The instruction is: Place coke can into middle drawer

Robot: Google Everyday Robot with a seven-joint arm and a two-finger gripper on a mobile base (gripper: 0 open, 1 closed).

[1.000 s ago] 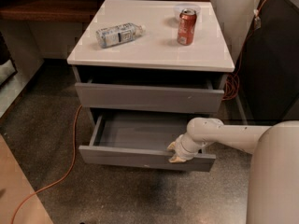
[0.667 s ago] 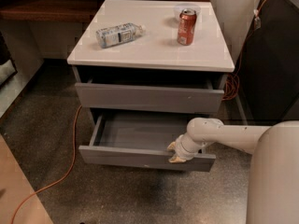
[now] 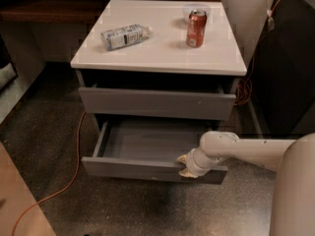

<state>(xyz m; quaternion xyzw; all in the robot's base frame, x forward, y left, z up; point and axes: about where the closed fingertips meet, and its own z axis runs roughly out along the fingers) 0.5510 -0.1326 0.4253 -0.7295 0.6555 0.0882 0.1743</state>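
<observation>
Tool: cream-coloured tool (image 3: 186, 165) at the end of a pale rounded arm (image 3: 246, 149), set against the top edge of the pulled-out drawer's front panel, toward its right end; it is partly spread.
Arm: reaches in from the right, low and nearly level, in front of the cabinet.
Coke can: small red-orange cylindrical metal coke can (image 3: 196, 29) with a silver top, standing upright on the white tabletop (image 3: 157, 53), toward the back right, well apart from the tool.
Middle drawer: wide, shallow, grey flat-fronted middle drawer (image 3: 142, 144), pulled out toward the camera with its grey floor in view.
Top drawer: grey flat-fronted top drawer (image 3: 152, 103) directly above it, pulled partly out.
Bottle: clear plastic bottle (image 3: 124, 36) with a printed label, lying on its side on the left half of the tabletop, well apart from the can.
Bowl: pale bowl (image 3: 197, 8) just behind the can, near the back edge.
Cable: thin orange cable (image 3: 78, 132) running down the cabinet's left side onto the dark speckled floor (image 3: 123, 205).
</observation>
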